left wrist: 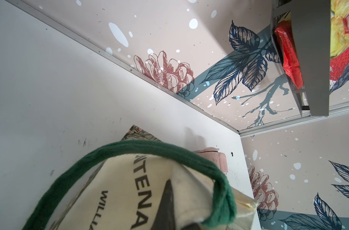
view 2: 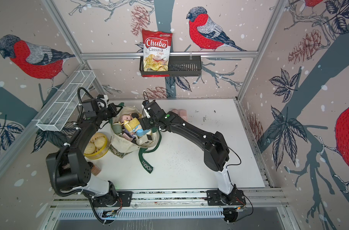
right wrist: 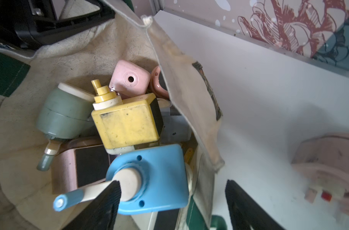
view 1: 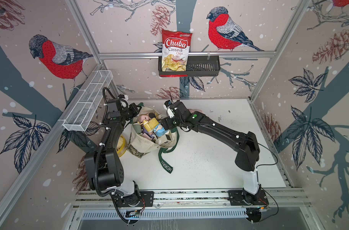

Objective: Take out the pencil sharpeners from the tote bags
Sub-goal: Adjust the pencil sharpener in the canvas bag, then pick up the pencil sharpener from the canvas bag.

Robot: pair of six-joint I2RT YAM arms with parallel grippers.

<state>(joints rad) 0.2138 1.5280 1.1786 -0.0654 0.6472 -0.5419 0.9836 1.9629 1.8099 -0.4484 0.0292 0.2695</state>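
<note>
Pencil sharpeners (view 1: 149,125) lie heaped in the open mouth of the tote bag (view 1: 142,144), which sits at about 9 o'clock from the centre of the white table (view 1: 209,159). They are boxy pieces of hard plastic, scuffed and dusty. The yellow sharpener (right wrist: 128,123) has a stepped knob, the blue sharpener (right wrist: 159,175) has a cream-and-blue crank, the grey-green sharpener (right wrist: 64,115) is rounded, and the pink sharpener (right wrist: 130,79) has a round hole.

The bag is soft cream canvas, wrinkled and stained, with a leaf-patterned band at its base. Its thick dark green handle (view 1: 165,163) lies flat on the table at 6 o'clock of the bag.

The left gripper (view 1: 138,110) is closed on the bag's rim at 10 o'clock. The right gripper (right wrist: 172,181) has its jaws wide apart at the 3 o'clock rim. One ribbed finger is inside by the blue crank and the other is outside over the table, with the canvas wall between them. I cannot tell if it touches the crank.

A second pink sharpener (view 2: 180,114) lies on the table at 2 o'clock from the bag. A yellow bowl (view 2: 99,155) stands just beside the bag at 9 o'clock. Bare table surface shows from 3 to 6 o'clock of the bag.
</note>
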